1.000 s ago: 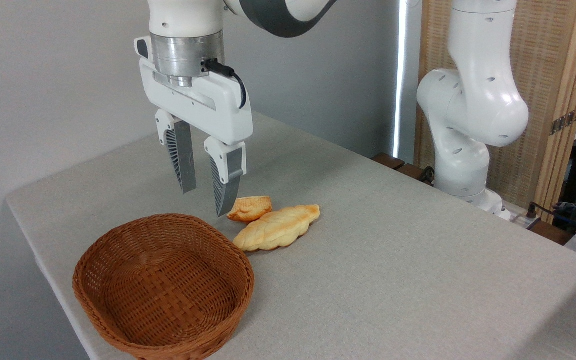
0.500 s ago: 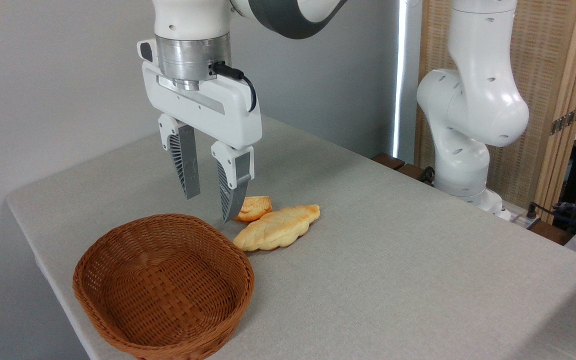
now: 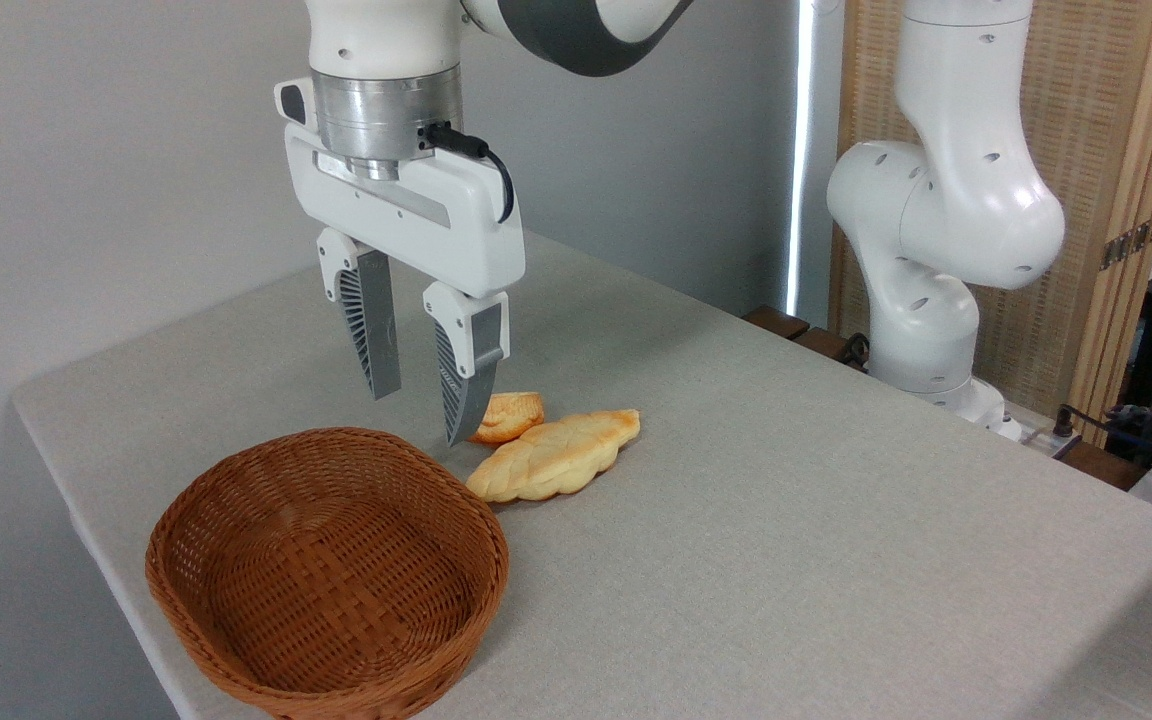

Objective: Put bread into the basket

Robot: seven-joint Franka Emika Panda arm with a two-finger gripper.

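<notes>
The gripper (image 3: pixel 421 415) hangs above the grey table (image 3: pixel 786 540) with its two ribbed fingers (image 3: pixel 373 335) pointing straight down and a clear gap between them, gripping nothing. Its fingertips are off the tabletop, high above the basket.

The small round bun (image 3: pixel 511 413), golden-orange on top, lies on the table behind and to the right of the nearer finger, whose tip hides its left edge from where I stand. Whether the finger touches it I cannot tell. Directly in front of the bun, and touching or nearly touching it, lies the longer pale braided loaf (image 3: pixel 551 456), set at a slant with its pointed end toward the right.

The oval brown wicker basket (image 3: pixel 236 590) sits at the near left corner of the table, upright, with nothing inside. Its far rim comes close to the loaf's left end.

The white arm's base column (image 3: pixel 936 230) stands beyond the right edge of the table, in front of a slatted bamboo screen (image 3: pixel 1106 120).
</notes>
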